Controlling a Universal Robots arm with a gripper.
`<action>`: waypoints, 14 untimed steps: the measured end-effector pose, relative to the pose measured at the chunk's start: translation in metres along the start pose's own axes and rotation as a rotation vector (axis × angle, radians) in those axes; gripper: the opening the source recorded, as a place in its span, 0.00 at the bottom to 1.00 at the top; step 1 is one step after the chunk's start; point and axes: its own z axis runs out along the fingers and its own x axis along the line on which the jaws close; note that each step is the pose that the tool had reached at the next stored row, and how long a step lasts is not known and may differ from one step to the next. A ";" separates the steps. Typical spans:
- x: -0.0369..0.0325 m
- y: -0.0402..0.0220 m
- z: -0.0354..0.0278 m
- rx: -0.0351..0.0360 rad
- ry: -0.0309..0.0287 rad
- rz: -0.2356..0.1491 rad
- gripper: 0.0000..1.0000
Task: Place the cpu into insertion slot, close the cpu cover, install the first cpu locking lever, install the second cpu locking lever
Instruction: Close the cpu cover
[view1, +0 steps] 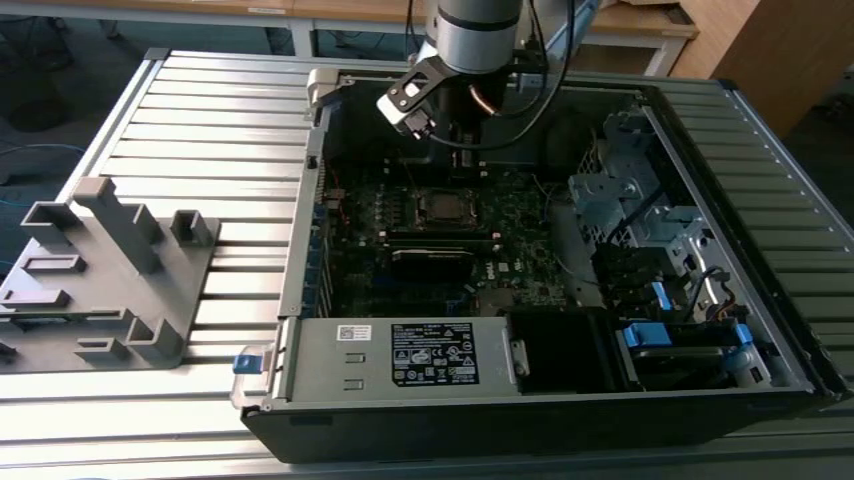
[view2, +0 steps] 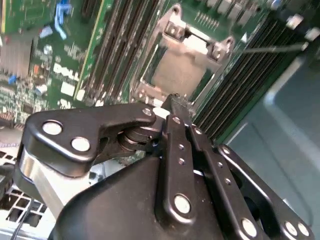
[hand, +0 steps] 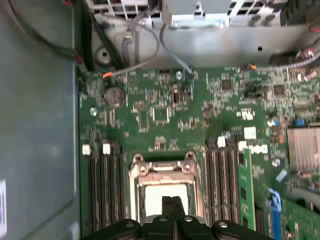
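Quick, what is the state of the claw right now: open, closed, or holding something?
The claw is closed, fingertips together, nothing visible between them, above the cpu cover.

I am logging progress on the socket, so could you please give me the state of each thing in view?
cpu: seated in the insertion slot, silver top up.
cpu cover: down flat around the cpu, it seems.
locking lever: thin rod beside the slot; latched or not, I cannot tell.
gripper: shut, empty, just above the slot.
computer case: lying on its side, panel off.
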 end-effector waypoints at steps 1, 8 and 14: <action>-0.0001 -0.0017 0.0001 0.0000 0.0002 0.000 0.10; -0.0003 -0.0049 0.0001 0.0001 -0.0002 0.000 0.10; -0.0003 -0.0050 0.0001 0.0001 -0.0001 0.000 0.10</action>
